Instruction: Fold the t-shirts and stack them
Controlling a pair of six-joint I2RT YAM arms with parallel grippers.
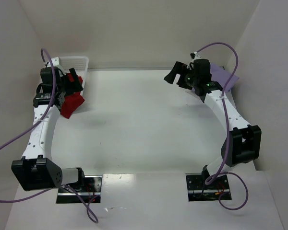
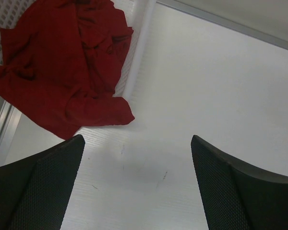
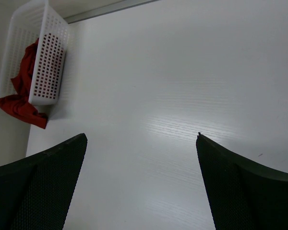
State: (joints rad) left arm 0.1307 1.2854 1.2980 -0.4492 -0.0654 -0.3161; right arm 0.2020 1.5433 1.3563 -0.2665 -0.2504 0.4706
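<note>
A t-shirt (image 2: 62, 72) lies ahead and left of the fingers (image 2: 38, 191) of the left gripper (image 2: 137, 143), partly in the basket (image 2: 139, 43), spilling over its rim onto the table (image 2: 221, 96). From the right gripper (image 3: 141, 139), both lie far ahead-left.

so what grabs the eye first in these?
The dark red t-shirt spilling crumpled out of the white mesh basket at the far left corner. Next, a lavender shirt at the far right, partly hidden behind the right arm. The left gripper and right gripper are both open and empty.
</note>
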